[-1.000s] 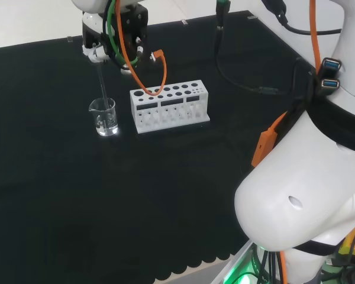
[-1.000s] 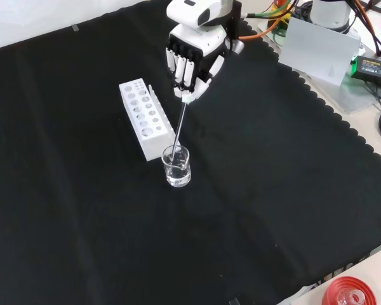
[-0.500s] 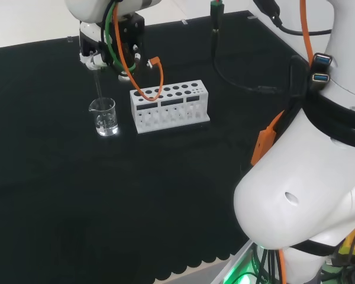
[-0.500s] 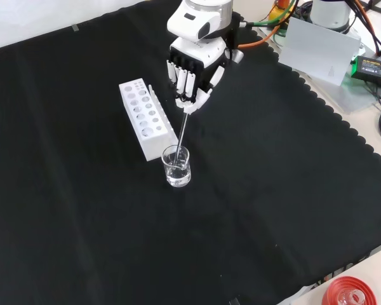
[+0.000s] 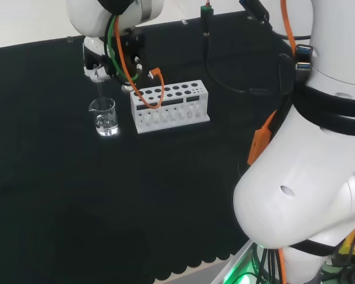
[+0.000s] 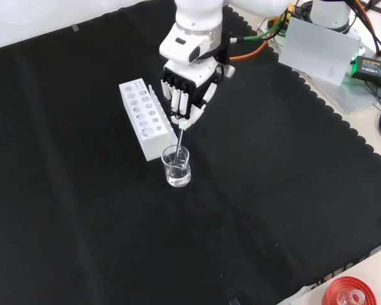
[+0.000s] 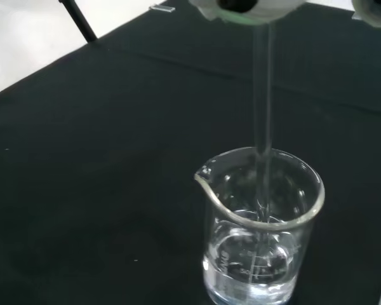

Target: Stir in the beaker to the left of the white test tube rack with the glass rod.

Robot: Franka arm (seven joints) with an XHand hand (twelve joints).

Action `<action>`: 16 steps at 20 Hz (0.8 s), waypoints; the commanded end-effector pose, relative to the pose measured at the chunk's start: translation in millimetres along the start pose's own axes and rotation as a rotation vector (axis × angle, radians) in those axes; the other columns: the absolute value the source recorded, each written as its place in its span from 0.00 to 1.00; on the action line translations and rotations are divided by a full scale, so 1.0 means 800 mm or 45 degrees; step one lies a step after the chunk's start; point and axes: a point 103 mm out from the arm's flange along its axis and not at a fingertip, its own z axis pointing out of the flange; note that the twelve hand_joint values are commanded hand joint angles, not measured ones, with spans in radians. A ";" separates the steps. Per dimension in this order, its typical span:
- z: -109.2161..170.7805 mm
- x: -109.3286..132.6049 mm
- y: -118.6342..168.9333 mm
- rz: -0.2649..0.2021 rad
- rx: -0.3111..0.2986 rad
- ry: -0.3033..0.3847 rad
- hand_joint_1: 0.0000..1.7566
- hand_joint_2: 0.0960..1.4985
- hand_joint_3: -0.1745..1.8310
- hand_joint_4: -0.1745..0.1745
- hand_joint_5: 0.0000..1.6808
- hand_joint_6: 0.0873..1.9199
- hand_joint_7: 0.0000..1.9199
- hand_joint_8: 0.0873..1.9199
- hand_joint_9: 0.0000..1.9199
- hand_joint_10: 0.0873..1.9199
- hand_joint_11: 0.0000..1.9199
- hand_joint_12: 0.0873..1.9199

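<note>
My hand (image 6: 187, 95) has its fingers (image 6: 178, 105) pinching the glass rod (image 6: 178, 141), dipped in the beaker (image 6: 176, 166) beside the white rack (image 6: 141, 117) on the black-clothed table (image 6: 273, 190).

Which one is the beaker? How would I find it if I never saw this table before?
Look at the black cloth and find the white test tube rack, the long block full of round holes. In the front view, the beaker stands just off its near end. It is the small clear cup with a pouring lip, water inside, and a glass rod going into it.
</note>
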 end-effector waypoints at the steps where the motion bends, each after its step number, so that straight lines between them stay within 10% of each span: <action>1: 0.015 -0.022 0.001 0.030 0.013 -0.019 0.76 0.67 0.00 0.00 0.85 0.00 0.76 0.19 0.95 0.05 0.85 0.22; 16: -0.039 0.008 -0.006 0.010 0.025 -0.060 0.76 0.67 0.00 0.00 0.85 0.00 0.76 0.19 0.95 0.05 0.85 0.22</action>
